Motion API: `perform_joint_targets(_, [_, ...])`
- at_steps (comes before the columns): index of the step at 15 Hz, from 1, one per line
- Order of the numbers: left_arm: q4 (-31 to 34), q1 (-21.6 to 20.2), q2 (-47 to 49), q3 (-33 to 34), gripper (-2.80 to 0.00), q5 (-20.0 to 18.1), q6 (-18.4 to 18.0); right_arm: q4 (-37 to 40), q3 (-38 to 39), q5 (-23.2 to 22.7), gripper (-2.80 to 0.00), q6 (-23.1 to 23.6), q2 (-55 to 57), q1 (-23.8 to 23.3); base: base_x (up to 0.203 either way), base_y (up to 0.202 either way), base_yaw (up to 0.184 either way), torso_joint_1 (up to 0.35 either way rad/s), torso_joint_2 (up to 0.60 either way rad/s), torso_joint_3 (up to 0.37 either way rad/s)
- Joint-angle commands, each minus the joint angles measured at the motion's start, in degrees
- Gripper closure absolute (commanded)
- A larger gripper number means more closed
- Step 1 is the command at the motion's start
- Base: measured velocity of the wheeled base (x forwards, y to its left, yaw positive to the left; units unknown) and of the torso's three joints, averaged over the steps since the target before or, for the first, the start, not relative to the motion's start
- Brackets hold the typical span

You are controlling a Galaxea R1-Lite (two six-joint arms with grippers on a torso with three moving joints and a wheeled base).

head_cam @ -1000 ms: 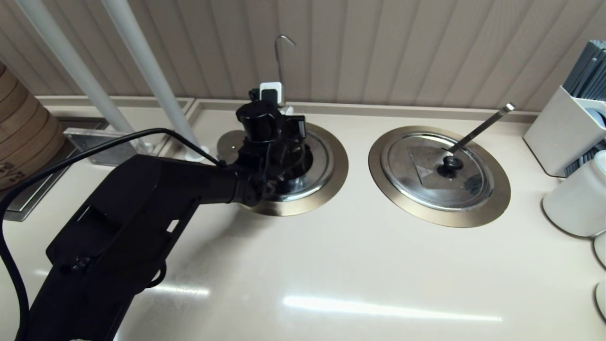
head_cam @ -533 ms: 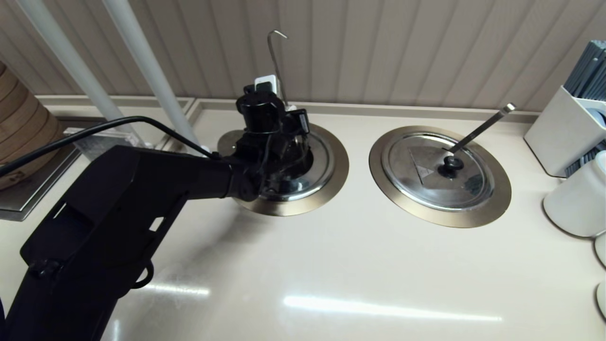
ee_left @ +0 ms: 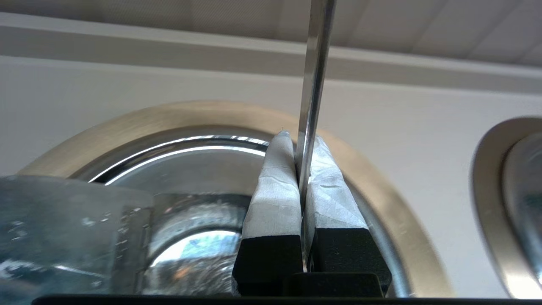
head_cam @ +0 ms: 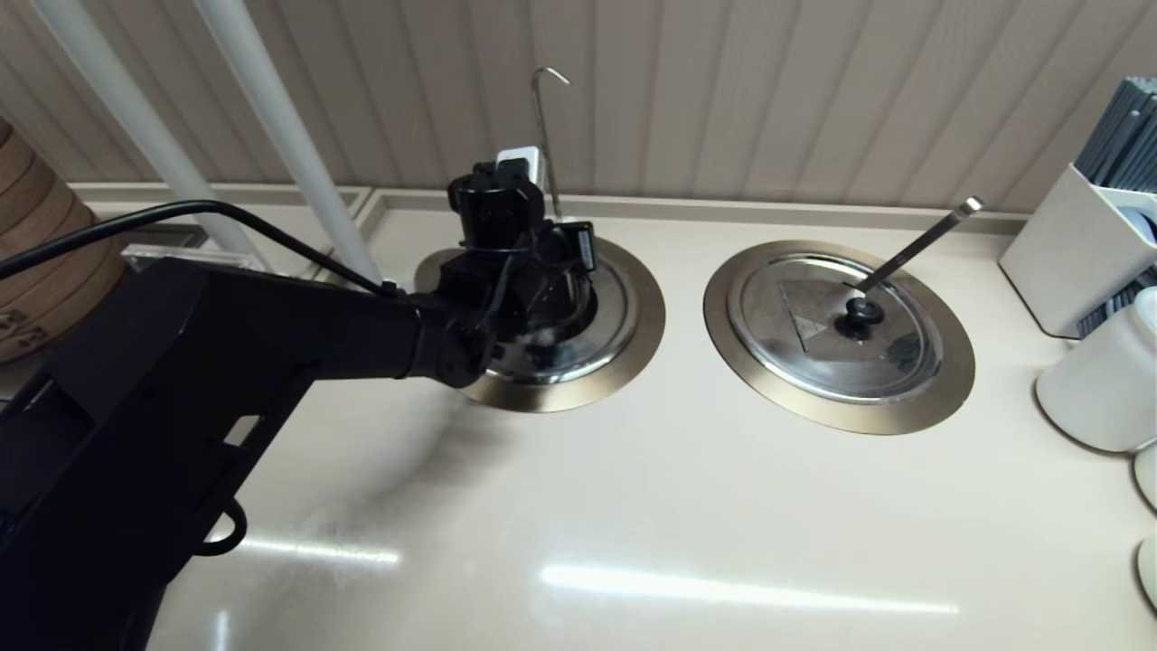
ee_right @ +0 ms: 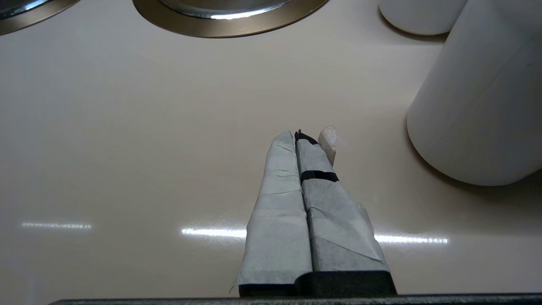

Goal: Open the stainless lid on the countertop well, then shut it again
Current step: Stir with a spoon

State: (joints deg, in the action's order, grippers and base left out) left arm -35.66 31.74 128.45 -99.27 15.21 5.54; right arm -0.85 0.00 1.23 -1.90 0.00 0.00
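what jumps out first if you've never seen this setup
The big black left arm reaches from the near left over the left well, its pincer above the steel lid with the ladle handle running up between its fingers. To the right sits a twin well, its lid down and a straight handle sticking out. The right pincer hangs shut over bare counter beside a white cup.

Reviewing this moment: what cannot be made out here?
Round shiny steel lid: centre knob, head view, behind the left gripper.
Lid seated or lifted: head view, arm covers it.
Thin hook-tipped ladle handle: lower end, left wrist view, between taped fingers.
Right gripper: outside head view.
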Motion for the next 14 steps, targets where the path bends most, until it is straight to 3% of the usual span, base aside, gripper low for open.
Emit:
perform_joint_targets(1, [-0.4, -0.5, -1.1, 3.6, 0.0, 0.2, -4.3, 0.0, 0.3, 0.0, 0.0, 0.0, 0.0, 0.0, 0.0, 0.0, 0.0, 0.0, 0.0, 0.0])
perform_joint_targets(3, [-0.7, -1.0, -1.9, 5.8, 0.0, 0.3, -8.7, 0.0, 0.3, 0.0, 0.0, 0.0, 0.0, 0.0, 0.0, 0.0, 0.0, 0.0, 0.0, 0.0])
perform_joint_targets(6, [-1.6, -1.0, -0.8, 4.5, 0.0, 0.9, -9.6, 0.0, 0.3, 0.0, 0.0, 0.0, 0.0, 0.0, 0.0, 0.0, 0.0, 0.0, 0.0, 0.0])
perform_joint_targets(9, [-11.1, -0.8, 5.9, -4.8, 0.0, 3.8, -9.4, 0.0, 0.3, 0.0, 0.0, 0.0, 0.0, 0.0, 0.0, 0.0, 0.0, 0.0, 0.0, 0.0])
perform_joint_targets(12, [-12.2, 0.1, 5.1, -4.6, 0.0, 4.7, -5.6, 0.0, 0.3, 0.0, 0.0, 0.0, 0.0, 0.0, 0.0, 0.0, 0.0, 0.0, 0.0, 0.0])
perform_joint_targets(14, [-6.5, 0.4, 2.8, -3.6, 0.0, 4.0, -1.0, 0.0, 0.3, 0.0, 0.0, 0.0, 0.0, 0.0, 0.0, 0.0, 0.0, 0.0, 0.0, 0.0])
